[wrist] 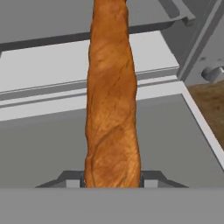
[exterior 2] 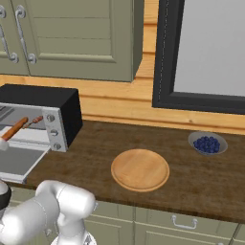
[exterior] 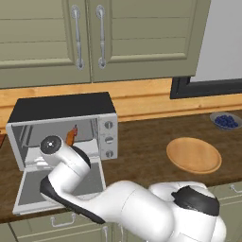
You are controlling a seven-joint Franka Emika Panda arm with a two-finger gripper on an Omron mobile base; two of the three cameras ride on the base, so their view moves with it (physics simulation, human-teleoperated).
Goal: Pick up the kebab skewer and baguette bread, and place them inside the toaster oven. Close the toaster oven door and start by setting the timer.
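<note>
At the bottom centre of your hand view, the gripper (wrist: 112, 183) is clenched on the baguette bread (wrist: 111, 100), which reaches up-frame over the lowered toaster oven door (wrist: 175, 144) into the open toaster oven (exterior: 61, 125). On the dark wood counter (exterior 2: 95, 158) at mid-frame you have one round wooden board (exterior 2: 140, 169), bare. Farther right sits one small bowl (exterior 2: 207, 142) of blueberries, under the black-framed grey window.

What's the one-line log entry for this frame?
phase: loading | claw: shut on baguette bread | toaster oven door: open, flat | kebab skewer: in toaster oven
</note>
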